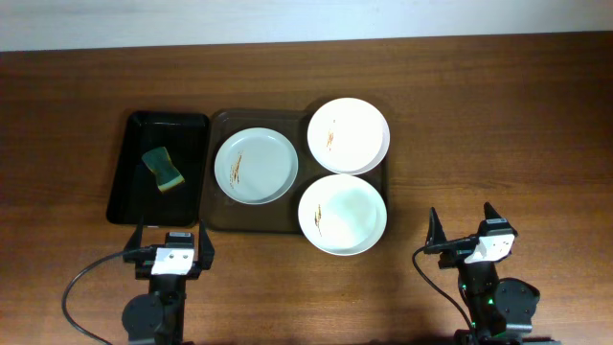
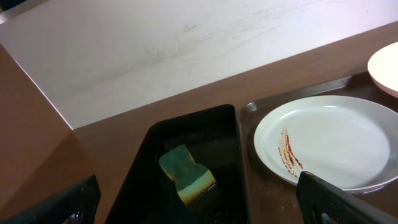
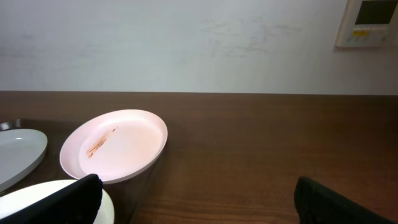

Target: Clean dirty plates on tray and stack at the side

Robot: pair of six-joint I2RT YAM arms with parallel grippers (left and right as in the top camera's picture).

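Observation:
Three dirty plates lie on the dark brown tray (image 1: 218, 216). A pale blue-green plate (image 1: 256, 166) with a brown smear sits at its left and shows in the left wrist view (image 2: 336, 140). A white smeared plate (image 1: 348, 135) overhangs the back right corner and shows in the right wrist view (image 3: 118, 144). A third plate (image 1: 342, 214) overhangs the front right. My left gripper (image 1: 172, 241) is open and empty near the tray's front left corner. My right gripper (image 1: 462, 226) is open and empty, to the right of the front plate.
A smaller glossy black tray (image 1: 129, 192) stands left of the brown tray and holds a green and yellow sponge (image 1: 164, 169), also in the left wrist view (image 2: 186, 175). A pale wall runs along the table's far edge.

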